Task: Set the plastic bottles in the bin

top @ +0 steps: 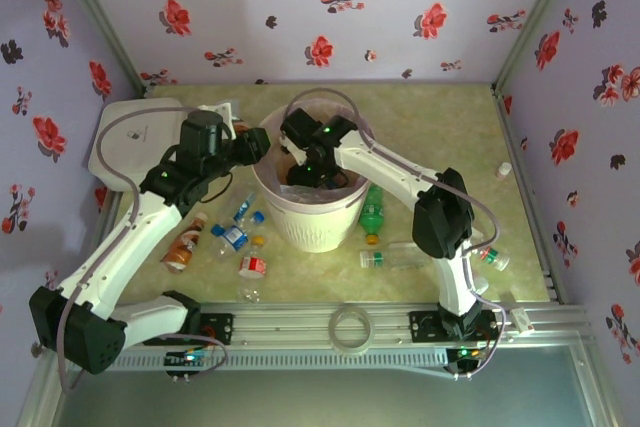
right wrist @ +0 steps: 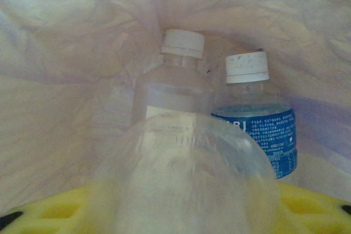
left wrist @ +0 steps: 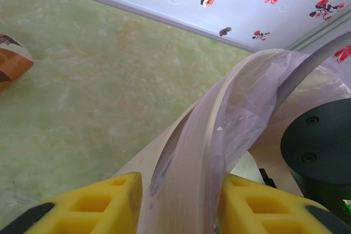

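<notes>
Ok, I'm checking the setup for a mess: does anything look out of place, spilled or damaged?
Nothing spilled or broken. One oddity: the left gripper is clamped on the bin's rim, pinching the liner. Loose bottles lie on their sides beside the bin; a small bottle seems to stand alone by the right wall.

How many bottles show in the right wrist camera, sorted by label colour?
White-label bottle: 1
Blue-label bottle: 1
Clear blurred bottle, label colour unreadable: 1
Total, seen against the liner of the bin: 3
</notes>
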Robot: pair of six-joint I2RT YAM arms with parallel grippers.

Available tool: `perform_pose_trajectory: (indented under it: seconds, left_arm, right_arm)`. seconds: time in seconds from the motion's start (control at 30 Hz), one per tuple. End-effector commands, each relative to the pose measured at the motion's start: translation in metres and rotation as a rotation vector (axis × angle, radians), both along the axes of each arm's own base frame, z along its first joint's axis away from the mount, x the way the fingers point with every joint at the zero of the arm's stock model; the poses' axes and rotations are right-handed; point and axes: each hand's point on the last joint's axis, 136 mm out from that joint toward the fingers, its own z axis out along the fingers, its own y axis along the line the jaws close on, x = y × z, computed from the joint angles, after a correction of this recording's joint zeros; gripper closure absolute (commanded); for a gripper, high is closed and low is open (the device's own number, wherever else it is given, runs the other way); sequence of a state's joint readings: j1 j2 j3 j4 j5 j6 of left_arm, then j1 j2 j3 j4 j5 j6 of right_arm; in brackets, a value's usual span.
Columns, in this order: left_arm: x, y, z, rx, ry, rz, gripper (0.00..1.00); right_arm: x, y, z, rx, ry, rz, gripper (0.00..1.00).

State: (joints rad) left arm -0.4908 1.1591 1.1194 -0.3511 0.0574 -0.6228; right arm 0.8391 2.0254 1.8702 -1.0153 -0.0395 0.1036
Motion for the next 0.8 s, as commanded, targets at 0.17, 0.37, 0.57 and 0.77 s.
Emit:
perform_pose_trajectory:
  seconds: [0.17,0.37,0.57,0.77]
  left_arm:
    - [-0.001,0.002,-0.023,0.046,0.070,-0.004,0.60]
    - [-0.001,0.002,-0.024,0.048,0.073,-0.003,0.60]
    - [-0.002,0.002,-0.026,0.049,0.076,-0.003,0.60]
    - [-0.002,0.002,-0.027,0.049,0.078,-0.003,0.60]
  right_arm:
    - [0.002,0.000,0.036,0.038,-0.081,-0.007,0.30]
    - [-0.004,-0.002,0.103,0.157,-0.164,0.005,0.26]
    - [-0.013,-0.019,0.170,0.251,-0.276,-0.004,0.25]
    - [-0.017,-0.060,0.214,0.240,-0.400,-0.071,0.26]
